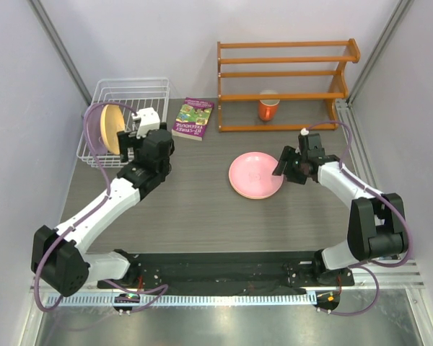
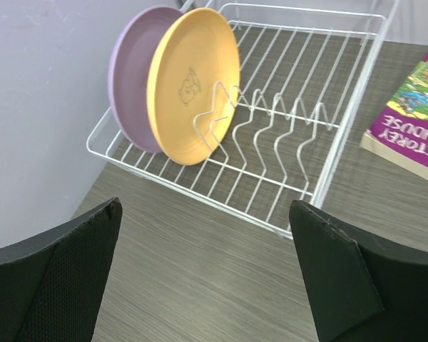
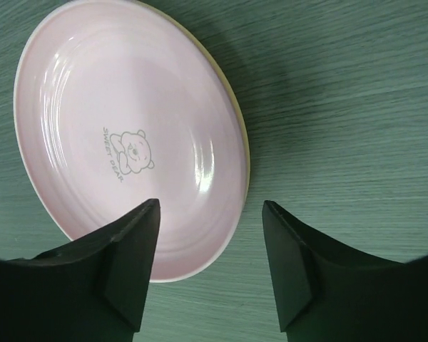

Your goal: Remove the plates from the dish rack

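We saw the left gripper [image 2: 205,214] jaws released before the far-left-corner dish rack [image 1: 141,92], and the right gripper [image 3: 210,214] jaws released over the pink plate [image 3: 128,135].

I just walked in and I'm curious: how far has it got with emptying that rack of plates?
Done: a pink plate lies on a yellow plate on the table, with the open right gripper at its edge. In hand: nothing is gripped; the open left gripper faces the dish rack. Left: the other yellow plate and lavender plate stand upright in it.
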Robot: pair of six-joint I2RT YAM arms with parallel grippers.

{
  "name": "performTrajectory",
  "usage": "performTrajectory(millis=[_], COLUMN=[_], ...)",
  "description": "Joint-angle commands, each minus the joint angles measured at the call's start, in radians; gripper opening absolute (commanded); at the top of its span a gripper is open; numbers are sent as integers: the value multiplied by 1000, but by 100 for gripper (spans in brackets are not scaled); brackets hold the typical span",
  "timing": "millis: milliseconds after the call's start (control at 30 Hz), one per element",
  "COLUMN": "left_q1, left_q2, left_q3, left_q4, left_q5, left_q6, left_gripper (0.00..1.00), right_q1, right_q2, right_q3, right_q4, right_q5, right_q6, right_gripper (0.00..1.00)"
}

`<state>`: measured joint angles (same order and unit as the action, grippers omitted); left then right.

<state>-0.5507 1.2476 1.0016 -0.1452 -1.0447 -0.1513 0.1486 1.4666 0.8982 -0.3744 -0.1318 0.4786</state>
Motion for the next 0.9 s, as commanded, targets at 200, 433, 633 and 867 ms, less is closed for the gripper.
performTrajectory(millis=[200, 433, 633, 867], left_q1=[276, 368, 425, 488], left_q2=[71, 251, 392, 486], left_q3=[32, 118, 204, 265], left_q4=[134, 243, 277, 223], left_q5=[54, -4, 0, 54], left_q6=[16, 91, 98, 39], left_gripper=[100, 99, 100, 99], right_q1=[-3, -4, -6, -11], right_q2=[-193, -216, -175, -150], right_q3=[73, 64, 67, 65], right_q4=[-64, -66, -64, -60], right_q5=[241, 245, 232, 232], right_q6=[-81, -94, -103, -120], right_gripper=[80, 82, 82, 82])
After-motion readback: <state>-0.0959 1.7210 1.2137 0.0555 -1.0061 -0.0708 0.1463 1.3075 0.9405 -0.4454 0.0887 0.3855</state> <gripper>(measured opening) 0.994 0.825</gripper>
